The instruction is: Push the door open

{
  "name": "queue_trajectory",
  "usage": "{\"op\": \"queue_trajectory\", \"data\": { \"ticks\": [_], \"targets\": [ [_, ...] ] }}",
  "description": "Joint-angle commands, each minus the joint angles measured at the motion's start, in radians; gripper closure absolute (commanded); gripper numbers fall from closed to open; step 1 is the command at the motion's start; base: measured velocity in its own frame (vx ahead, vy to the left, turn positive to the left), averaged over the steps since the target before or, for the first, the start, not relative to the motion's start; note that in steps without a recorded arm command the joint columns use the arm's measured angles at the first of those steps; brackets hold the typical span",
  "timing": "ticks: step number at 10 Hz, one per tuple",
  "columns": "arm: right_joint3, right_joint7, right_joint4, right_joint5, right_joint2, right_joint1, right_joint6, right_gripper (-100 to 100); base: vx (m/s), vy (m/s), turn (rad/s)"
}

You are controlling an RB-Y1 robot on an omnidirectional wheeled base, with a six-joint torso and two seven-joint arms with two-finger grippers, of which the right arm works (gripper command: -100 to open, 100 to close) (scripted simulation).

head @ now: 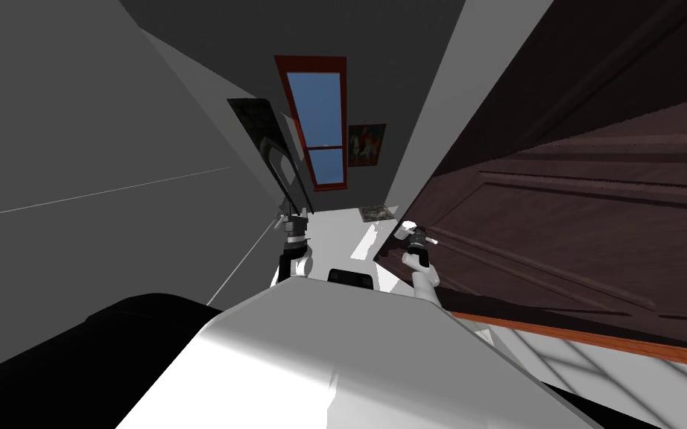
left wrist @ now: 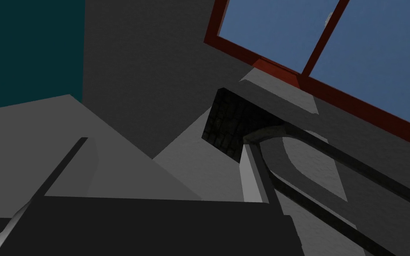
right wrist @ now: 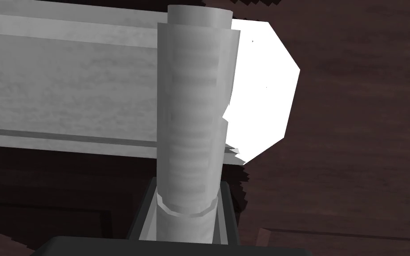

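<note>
A dark brown panelled door [head: 573, 216] slants across my right side. My right gripper [head: 411, 232] is at its near edge. In the right wrist view the fingers stand apart on either side of a light grey cylinder, so the right gripper [right wrist: 197, 15] is around it. It lies across a light grey lever handle [right wrist: 66, 89], next to a white round plate [right wrist: 266, 98] on the door [right wrist: 355, 169]. My left gripper [head: 290, 220] is raised in front of my chest, away from the door. In its wrist view the left gripper [left wrist: 166, 140] is open and holds nothing.
A plain grey wall [head: 74, 149] runs close along my left. Ahead, a narrow white floor strip [head: 349, 246] leads to a red-framed window [head: 320, 119] and a small picture [head: 366, 143]. An orange-brown strip [head: 595, 339] runs along the door's lower edge.
</note>
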Motion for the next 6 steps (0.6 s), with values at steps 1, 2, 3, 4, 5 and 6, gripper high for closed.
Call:
{"op": "queue_trajectory", "data": {
  "ticks": [1,2,3,4,5,6],
  "targets": [
    [-0.028,0.004,-0.013,-0.004,-0.010,0.009,0.001,100,0.206,0.027,-0.068],
    [-0.035,0.005,-0.013,-0.004,-0.010,0.010,0.001,100,0.179,0.028,-0.037],
    [-0.055,0.009,-0.015,-0.007,-0.011,0.013,0.002,100,0.205,0.029,-0.042],
    [-0.068,0.011,-0.016,-0.008,-0.011,0.015,0.002,100,0.221,0.043,-0.085],
    [-0.081,0.013,-0.017,-0.010,-0.011,0.016,0.002,100,0.226,0.025,-0.080],
    [-0.093,0.016,-0.018,-0.011,-0.011,0.018,0.002,100,0.227,0.034,-0.074]
  ]
}}
